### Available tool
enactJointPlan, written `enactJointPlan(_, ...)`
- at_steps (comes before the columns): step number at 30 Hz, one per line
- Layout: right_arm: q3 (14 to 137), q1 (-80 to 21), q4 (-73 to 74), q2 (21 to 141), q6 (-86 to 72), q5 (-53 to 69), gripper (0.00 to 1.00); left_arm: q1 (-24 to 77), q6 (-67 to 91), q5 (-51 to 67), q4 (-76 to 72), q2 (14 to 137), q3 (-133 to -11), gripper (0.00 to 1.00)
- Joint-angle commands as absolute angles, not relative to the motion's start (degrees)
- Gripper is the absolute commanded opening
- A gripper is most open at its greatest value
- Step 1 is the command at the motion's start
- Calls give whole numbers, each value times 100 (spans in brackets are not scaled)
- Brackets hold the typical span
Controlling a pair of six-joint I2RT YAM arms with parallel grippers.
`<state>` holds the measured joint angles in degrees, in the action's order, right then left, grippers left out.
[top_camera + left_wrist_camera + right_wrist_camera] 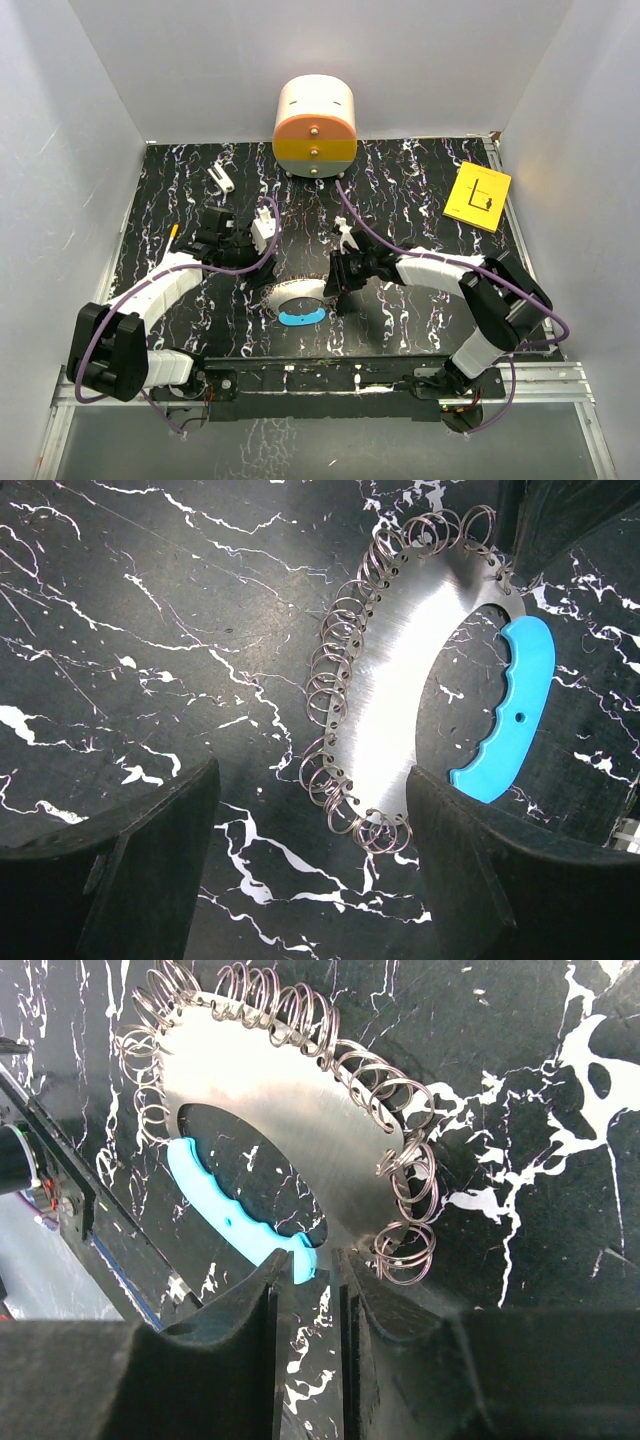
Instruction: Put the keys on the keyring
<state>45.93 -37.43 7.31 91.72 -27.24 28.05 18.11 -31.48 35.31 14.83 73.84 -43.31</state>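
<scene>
The keyring lies flat on the black marbled table between the arms. It is an oval metal loop with a bright-blue band on one side and a row of wire coils on the other. My right gripper is nearly shut, its tips parted just over the loop's end where blue band meets metal. My left gripper is open wide just above the loop's other end, its fingers touching nothing. No red key shows in any view.
A white and orange drum stands at the back centre. A yellow card lies at the back right. A small white piece lies at the back left. White walls enclose the table.
</scene>
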Motion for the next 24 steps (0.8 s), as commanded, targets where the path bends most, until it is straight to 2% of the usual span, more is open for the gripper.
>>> enactJointPlan(1,4509,-3729,370,8849,-2495,2719,29,1793,-3122,3819,1466,7395,-4525,73)
enactJointPlan(6,4355,-3731,342,8530,-2180,2672,32,1793,-3103,3823,1468,7392,-4526,74)
enactJointPlan(14,4126,-3740,349,8139,-2203,2616,28,1794,-3000,3890,1398,7417,-4533,74)
enactJointPlan(24,3929,-3990,-310,8453,-2635,2729,28,1793,-2940,3934,1386,7458,-4541,74)
